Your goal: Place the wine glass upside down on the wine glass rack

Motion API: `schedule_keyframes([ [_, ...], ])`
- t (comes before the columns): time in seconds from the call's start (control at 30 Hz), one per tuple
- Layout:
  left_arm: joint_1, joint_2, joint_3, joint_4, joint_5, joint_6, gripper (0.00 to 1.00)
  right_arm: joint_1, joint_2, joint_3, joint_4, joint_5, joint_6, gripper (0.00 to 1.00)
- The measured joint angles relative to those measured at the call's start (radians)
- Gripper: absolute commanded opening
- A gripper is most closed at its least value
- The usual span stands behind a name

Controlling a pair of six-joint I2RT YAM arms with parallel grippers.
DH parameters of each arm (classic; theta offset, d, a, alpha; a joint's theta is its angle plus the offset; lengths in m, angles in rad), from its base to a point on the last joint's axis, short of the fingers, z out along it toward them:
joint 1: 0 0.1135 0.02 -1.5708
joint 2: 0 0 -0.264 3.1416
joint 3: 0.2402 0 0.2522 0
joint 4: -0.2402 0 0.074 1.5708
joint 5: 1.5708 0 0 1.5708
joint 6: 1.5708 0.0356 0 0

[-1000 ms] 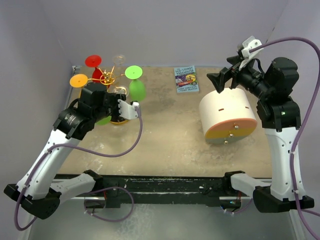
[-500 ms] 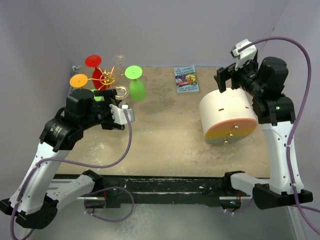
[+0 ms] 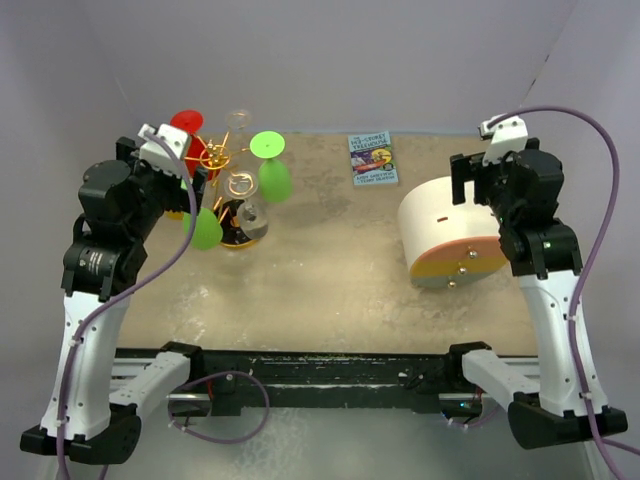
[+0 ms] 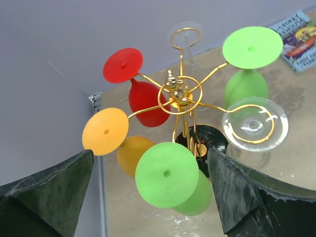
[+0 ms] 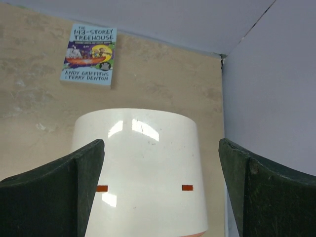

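The gold wire wine glass rack (image 4: 178, 94) stands on its black disc base (image 4: 212, 138) at the back left of the table (image 3: 330, 270). Several glasses hang upside down from its arms. A green wine glass (image 4: 167, 174) hangs nearest me, with a clear one (image 4: 254, 124) to its right, and red (image 4: 122, 65), orange (image 4: 105, 131) and a second green (image 4: 252, 47) further round. My left gripper (image 4: 150, 190) is open, raised above and left of the rack (image 3: 216, 157), touching nothing. My right gripper (image 5: 160, 197) is open above a white drum.
A white cylindrical drum (image 3: 455, 232) with an orange rim lies on its side at the right. A paperback book (image 3: 372, 158) lies flat near the back wall. The side wall is close to the left of the rack, and another clear glass (image 4: 184, 34) hangs on its far side.
My left gripper opened and drew back up and to the left, away from the rack, leaving the near green glass hanging. My right arm swung back slightly to the right.
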Motion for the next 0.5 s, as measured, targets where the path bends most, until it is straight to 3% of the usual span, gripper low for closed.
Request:
schedule_keyframes([
  [0.3,0.112,-0.070,-0.044,0.059,-0.017,-0.186,0.99,0.000,-0.046,0.028,0.052,0.012,0.034,1.00],
  [0.5,0.127,-0.108,-0.082,0.102,-0.015,-0.232,0.99,0.000,-0.112,-0.005,0.092,0.013,0.040,1.00],
])
